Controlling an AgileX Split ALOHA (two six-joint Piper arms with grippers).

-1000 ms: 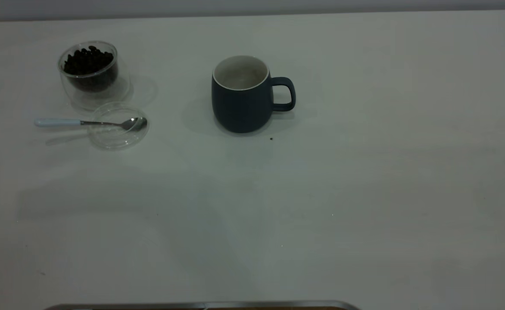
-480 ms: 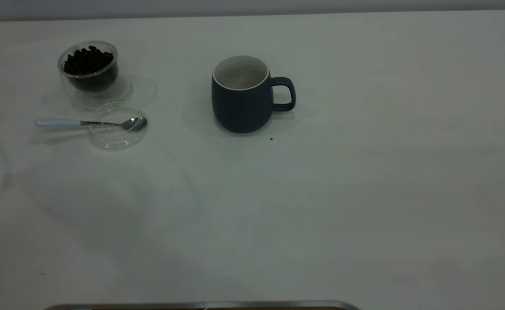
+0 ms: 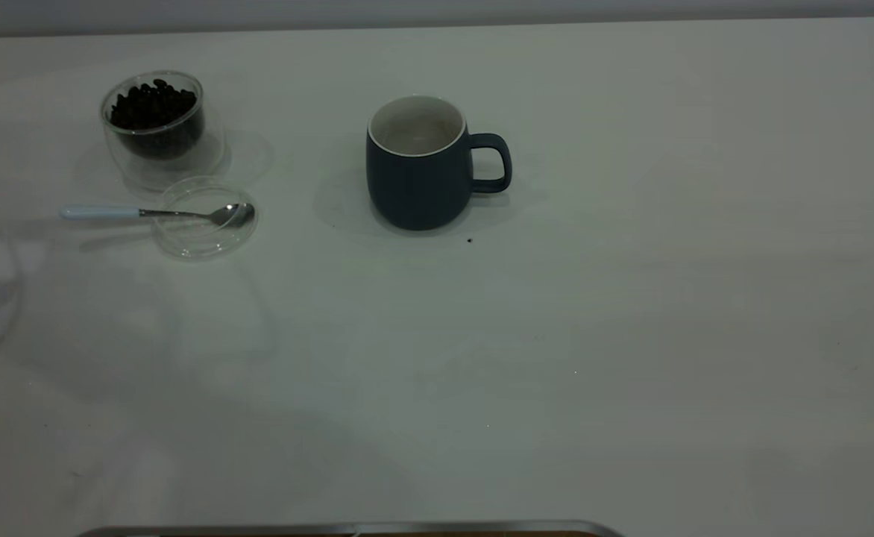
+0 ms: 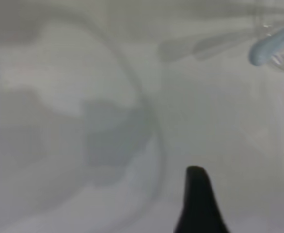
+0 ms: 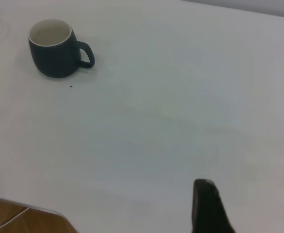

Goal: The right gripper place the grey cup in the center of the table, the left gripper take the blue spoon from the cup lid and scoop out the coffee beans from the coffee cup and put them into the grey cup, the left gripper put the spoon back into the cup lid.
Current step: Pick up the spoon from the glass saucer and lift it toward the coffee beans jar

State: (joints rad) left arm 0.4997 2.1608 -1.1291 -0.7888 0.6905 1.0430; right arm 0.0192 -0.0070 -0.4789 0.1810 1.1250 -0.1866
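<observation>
Exterior view — grey cup (image 3: 419,165) mid-worktop, blue spoon (image 3: 155,213) resting across cup lid (image 3: 206,220); both grippers' jaws — can't tell.

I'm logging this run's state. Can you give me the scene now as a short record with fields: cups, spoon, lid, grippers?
grey cup: upright near table centre, handle toward the right arm's side, inside looks empty
coffee cup: clear glass, holds coffee beans
cup lid: clear, flat on table in front of coffee cup
blue spoon: bowl resting in lid, handle pointing away from grey cup
left gripper: near spoon handle, holding nothing
right gripper: far from grey cup, holding nothing
</observation>
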